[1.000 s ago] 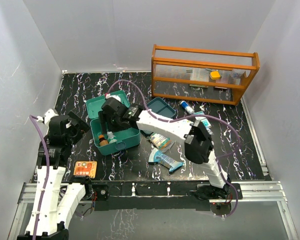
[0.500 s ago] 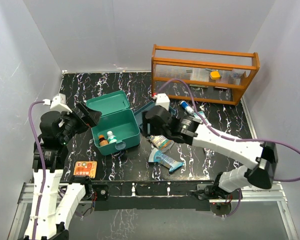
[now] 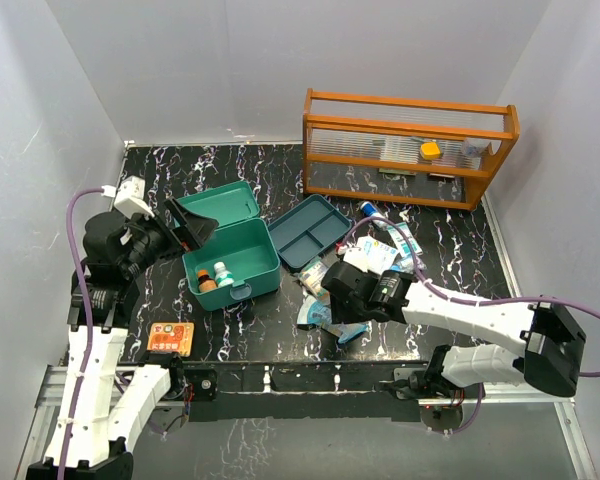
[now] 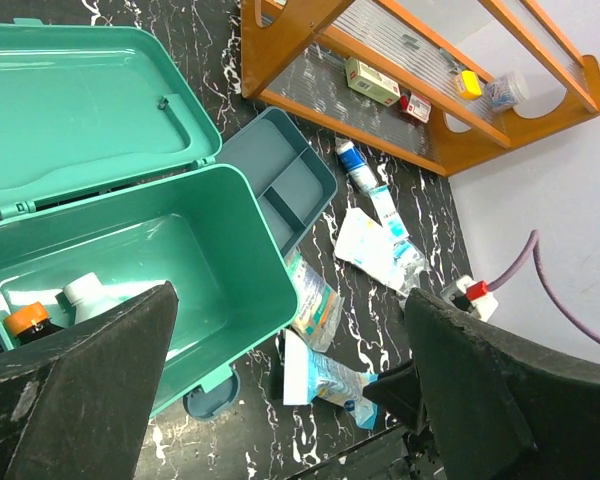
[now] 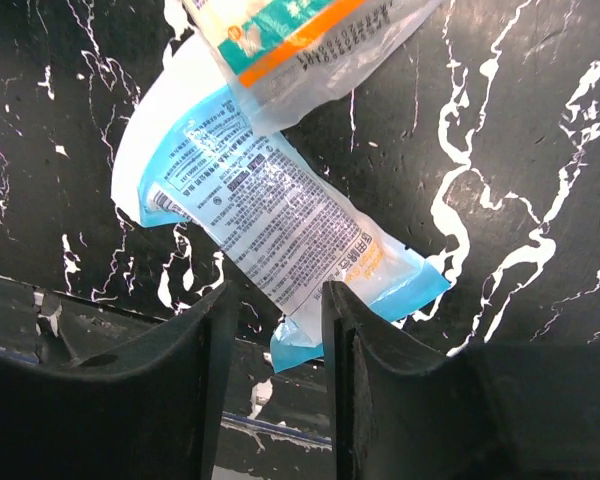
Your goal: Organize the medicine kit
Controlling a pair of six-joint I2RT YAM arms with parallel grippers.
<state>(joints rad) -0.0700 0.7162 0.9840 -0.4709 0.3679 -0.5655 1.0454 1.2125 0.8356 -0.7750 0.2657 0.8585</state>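
The medicine kit [image 3: 260, 272] is sitting left of centre on the table, its teal lid [image 3: 220, 205] hinged back, two small bottles [image 3: 215, 276] standing in its near-left corner, and its divided insert tray [image 3: 310, 228] lying out just to its right. Loose packets [image 3: 380, 255] are lying right of the tray. The black white-veined table [image 3: 240, 165] is showing bare behind the kit, up to the white walls [image 3: 180, 60]; an orange rack [image 3: 405, 150] is filling the far right corner. The left gripper [image 3: 185, 228] is hanging wide open beside the lid. The right gripper [image 5: 278, 310] is moving above a blue sachet, jaws part-way apart, not pinching.
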